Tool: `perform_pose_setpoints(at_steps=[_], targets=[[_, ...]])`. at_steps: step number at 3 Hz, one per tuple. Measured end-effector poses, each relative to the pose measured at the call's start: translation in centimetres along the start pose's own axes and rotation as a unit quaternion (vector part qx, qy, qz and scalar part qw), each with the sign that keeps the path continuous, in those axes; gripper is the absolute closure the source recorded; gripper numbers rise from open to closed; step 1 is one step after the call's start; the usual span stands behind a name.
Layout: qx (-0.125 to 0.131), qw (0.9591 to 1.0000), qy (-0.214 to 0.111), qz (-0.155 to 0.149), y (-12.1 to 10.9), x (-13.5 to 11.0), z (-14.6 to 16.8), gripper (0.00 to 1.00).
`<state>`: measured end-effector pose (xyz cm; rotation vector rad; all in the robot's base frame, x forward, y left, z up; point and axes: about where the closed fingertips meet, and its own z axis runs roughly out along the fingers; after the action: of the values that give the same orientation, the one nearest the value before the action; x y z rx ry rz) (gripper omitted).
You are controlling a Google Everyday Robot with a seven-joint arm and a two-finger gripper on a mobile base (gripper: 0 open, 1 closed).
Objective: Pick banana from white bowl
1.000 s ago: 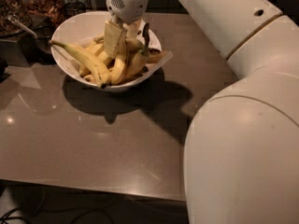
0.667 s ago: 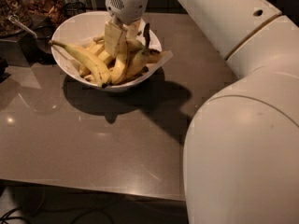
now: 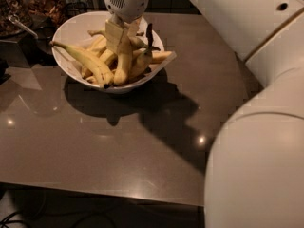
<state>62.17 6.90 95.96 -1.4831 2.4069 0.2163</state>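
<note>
The white bowl [image 3: 71, 30] stands at the table's back left and holds several yellow bananas. My gripper [image 3: 122, 32] reaches down into the bowl from above, its pale fingers [image 3: 114, 36] closed around the upper end of the plump banana [image 3: 124, 63]. That banana stands nearly upright, its lower end among the other fruit. A longer, slimmer banana [image 3: 85, 60] with a thin stem and black tip lies across the bowl's left side. Another banana [image 3: 142, 61] with a dark upturned stem leans at the right.
The grey table [image 3: 118, 137] stretches forward from the bowl. Dark containers and clutter [image 3: 28, 8] stand at the back left beside the bowl. My large white arm [image 3: 256, 127] fills the right side of the view.
</note>
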Motion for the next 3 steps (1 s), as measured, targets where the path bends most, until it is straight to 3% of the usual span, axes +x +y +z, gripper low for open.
perform_pose_setpoints(at_steps=[2, 3], targets=[[0.059, 0.9975, -0.01, -0.038, 3.0, 0.1, -3.2, 1.0], [0.074, 0.9961, -0.017, -0.045, 3.6, 0.1, -4.3, 1.0]])
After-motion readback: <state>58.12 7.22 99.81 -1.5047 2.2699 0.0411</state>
